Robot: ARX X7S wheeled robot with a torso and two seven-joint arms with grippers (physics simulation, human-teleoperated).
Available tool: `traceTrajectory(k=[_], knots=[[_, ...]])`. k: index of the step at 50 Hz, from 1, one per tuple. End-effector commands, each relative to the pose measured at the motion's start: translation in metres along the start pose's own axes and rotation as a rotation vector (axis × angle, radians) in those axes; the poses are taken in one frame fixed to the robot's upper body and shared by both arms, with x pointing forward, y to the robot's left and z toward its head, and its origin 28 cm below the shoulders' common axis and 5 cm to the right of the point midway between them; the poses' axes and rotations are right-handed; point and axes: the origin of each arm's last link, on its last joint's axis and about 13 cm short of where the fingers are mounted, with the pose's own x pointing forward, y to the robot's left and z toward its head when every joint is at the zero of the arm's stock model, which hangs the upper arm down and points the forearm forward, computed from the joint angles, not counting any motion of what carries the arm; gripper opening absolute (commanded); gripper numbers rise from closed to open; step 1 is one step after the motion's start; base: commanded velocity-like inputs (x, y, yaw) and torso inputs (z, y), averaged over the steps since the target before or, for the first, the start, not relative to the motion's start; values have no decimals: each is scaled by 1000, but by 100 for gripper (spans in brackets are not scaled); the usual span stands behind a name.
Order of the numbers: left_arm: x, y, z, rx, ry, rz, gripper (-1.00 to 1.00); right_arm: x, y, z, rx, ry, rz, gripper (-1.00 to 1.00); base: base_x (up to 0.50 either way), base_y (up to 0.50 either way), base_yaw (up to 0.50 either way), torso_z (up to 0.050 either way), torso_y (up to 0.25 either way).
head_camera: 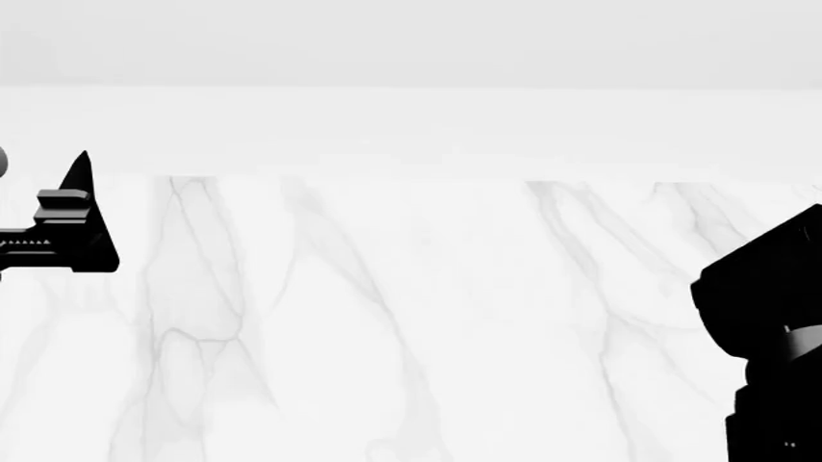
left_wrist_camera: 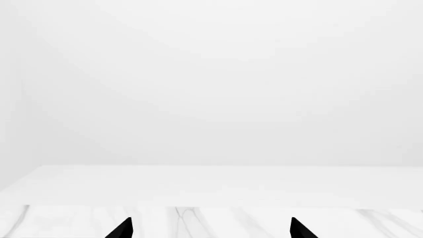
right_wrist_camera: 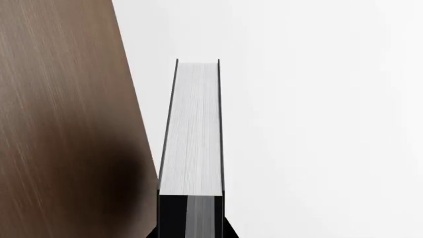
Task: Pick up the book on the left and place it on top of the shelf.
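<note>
No text, label, brand, number or sign can be read in any of the three views. The book [right_wrist_camera: 191, 129] between the right jaws shows only plain white page edges and thin dark cover edges, with nothing printed on them. The brown wooden board [right_wrist_camera: 66, 119] beside those jaws carries only wood grain. The table [head_camera: 411, 318] bears grey marble veining and no markings. On the black body of the right arm, behind its jaws, a row of tiny pale marks [head_camera: 29, 243] shows in the head view, too small to make out as letters or figures.
</note>
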Motion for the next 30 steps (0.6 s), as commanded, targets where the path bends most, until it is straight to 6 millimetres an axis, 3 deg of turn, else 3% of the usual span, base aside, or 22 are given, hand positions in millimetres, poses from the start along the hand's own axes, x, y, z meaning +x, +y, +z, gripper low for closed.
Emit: traceTrajectory(k=[1,17,18,30], knots=[[0,1,-1,-3,2,2,100,4,-11,2,-53,-49,-221,-100,0,0,0,0,0],[1,0,-3,-4,6,0,100,0,-8,8,-22,-110,-185,-100,0,0,0,0,1],[1,0,-3,-4,5,1,100,0,-7,9,-13,-119,-180,100,0,0,0,0,0],[1,0,-3,-7,6,-1,100,-2,-7,11,-7,-141,-188,100,0,0,0,0,1]])
